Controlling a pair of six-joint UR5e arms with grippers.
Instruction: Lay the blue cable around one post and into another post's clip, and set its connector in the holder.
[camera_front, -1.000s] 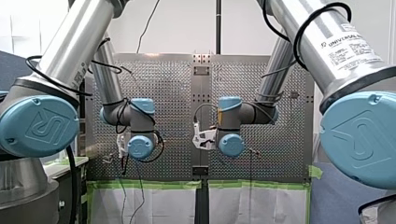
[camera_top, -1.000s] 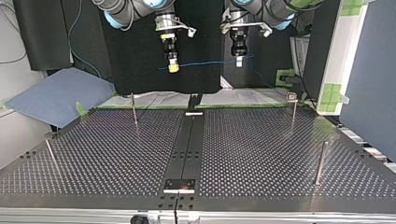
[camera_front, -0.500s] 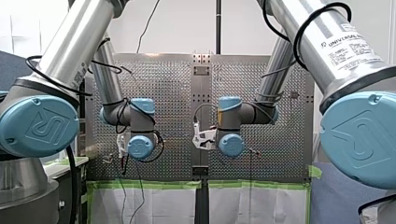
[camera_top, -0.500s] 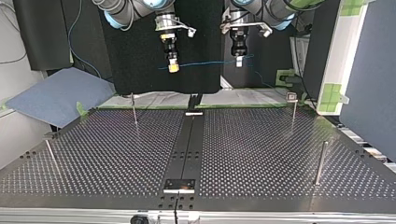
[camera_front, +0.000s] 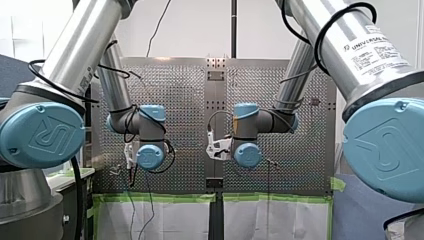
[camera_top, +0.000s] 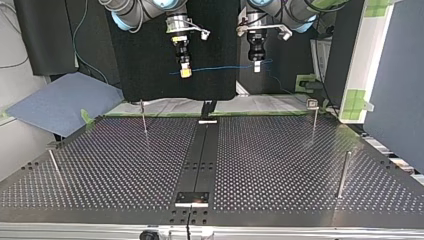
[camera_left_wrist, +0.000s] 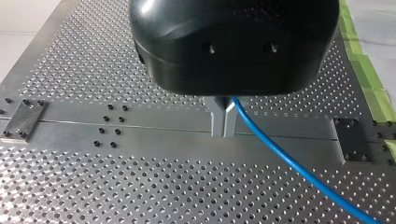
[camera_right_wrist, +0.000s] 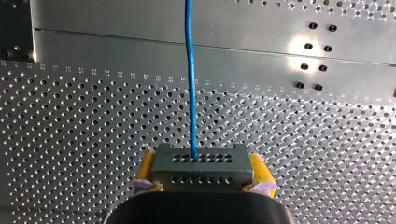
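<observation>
Cable (camera_right_wrist: 190, 93) looks light, limp (steer it taut); right fingers (camera_right_wrist: 259, 171) pinch its rigid connector (camera_right_wrist: 201, 168), left fingers (camera_left_wrist: 218, 119) pinch it farther along.

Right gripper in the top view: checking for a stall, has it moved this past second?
No. My right gripper hangs where it did, same offset from the nearest post.

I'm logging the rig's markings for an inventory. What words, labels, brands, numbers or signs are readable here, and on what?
"UNIVERSAL R…", the rest curving out of sight: on my right arm's silver tube, front view.
"UR", a raised logo: on the blue joint cap of my left arm.
The fine print beside the brand is too small to read.
No text on the connector, blue cable or perforated table.
</observation>
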